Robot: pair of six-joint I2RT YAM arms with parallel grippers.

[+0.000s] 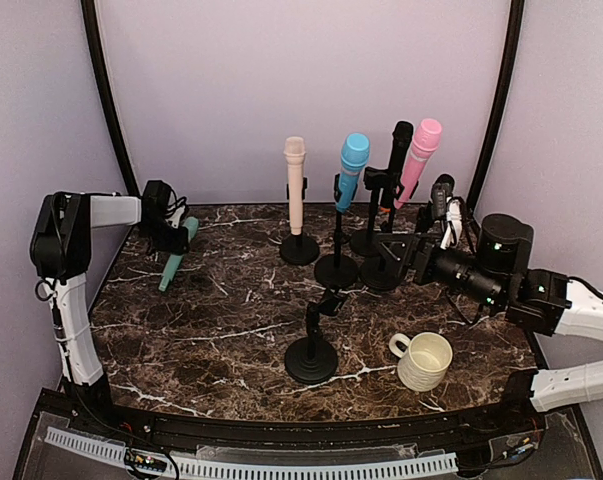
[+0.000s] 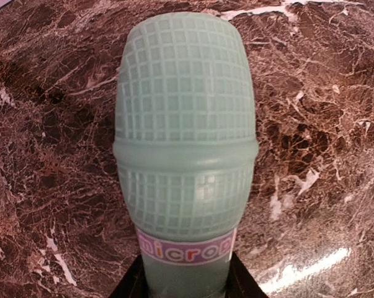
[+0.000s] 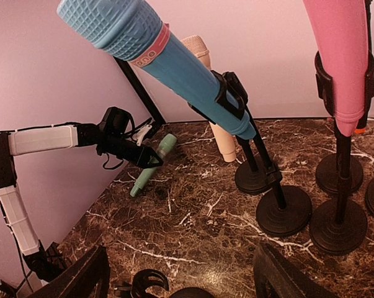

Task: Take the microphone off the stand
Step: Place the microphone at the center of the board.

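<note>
A mint-green microphone (image 1: 173, 264) slants over the far left of the marble table, head up. My left gripper (image 1: 181, 236) is shut on its body just below the head. In the left wrist view the grille head (image 2: 185, 143) fills the frame, with the dark fingers (image 2: 129, 287) pressed to either side of the handle. Its tail end (image 3: 134, 189) is at the marble; whether it touches, I cannot tell. An empty black stand (image 1: 313, 345) is at centre front. My right gripper (image 1: 401, 250) is open among the stands on the right, holding nothing.
Four more microphones sit in stands at the back: cream (image 1: 295, 185), blue (image 1: 352, 170), black (image 1: 399, 150) and pink (image 1: 419, 158). Their round bases (image 3: 283, 211) crowd the back right. A cream mug (image 1: 424, 360) stands front right.
</note>
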